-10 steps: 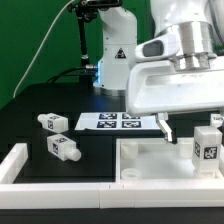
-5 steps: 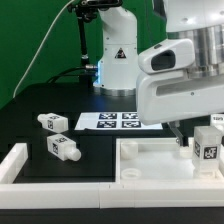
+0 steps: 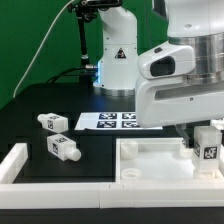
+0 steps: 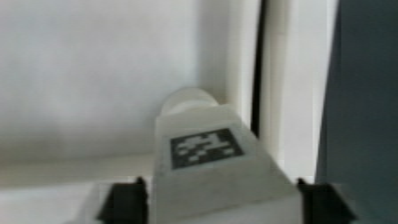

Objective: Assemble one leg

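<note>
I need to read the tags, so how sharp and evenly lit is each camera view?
Exterior view: evenly lit and fairly sharp, tags on the marker board legible as patterns, though the arm's white shell looks nearly washed out. Wrist view: soft and blurry, the leg sits close-up and tapers with perspective, its tag smeared.

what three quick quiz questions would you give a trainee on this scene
1. True or false: the marker board lies on the big white panel.
2. How many legs lie on the black table at the exterior view's left?
3. In the wrist view, what sits between the fingers? A: a tagged leg. B: the marker board. C: nothing.

Key: 1 false, it lies on the black table. 2 two. 3 A.
</note>
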Controlling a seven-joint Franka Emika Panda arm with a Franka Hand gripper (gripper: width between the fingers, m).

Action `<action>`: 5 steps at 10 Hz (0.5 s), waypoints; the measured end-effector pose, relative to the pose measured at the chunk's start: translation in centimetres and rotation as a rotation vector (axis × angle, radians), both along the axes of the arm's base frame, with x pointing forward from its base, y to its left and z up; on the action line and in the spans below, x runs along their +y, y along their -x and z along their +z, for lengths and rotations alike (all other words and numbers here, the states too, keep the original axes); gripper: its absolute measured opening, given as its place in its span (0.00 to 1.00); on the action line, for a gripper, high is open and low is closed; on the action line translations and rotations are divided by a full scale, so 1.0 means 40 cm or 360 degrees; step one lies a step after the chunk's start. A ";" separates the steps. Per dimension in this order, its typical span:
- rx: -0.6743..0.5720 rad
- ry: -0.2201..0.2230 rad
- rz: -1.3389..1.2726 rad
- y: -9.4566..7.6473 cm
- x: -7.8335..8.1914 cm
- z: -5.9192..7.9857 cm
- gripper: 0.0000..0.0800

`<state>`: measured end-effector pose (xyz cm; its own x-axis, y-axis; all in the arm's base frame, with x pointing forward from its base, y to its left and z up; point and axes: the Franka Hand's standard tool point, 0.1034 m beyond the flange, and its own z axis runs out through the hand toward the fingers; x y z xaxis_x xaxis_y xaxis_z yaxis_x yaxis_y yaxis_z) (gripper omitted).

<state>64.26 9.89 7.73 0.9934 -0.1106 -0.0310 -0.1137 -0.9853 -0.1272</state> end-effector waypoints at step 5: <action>0.0003 0.0009 -0.0644 -0.004 0.008 -0.004 0.36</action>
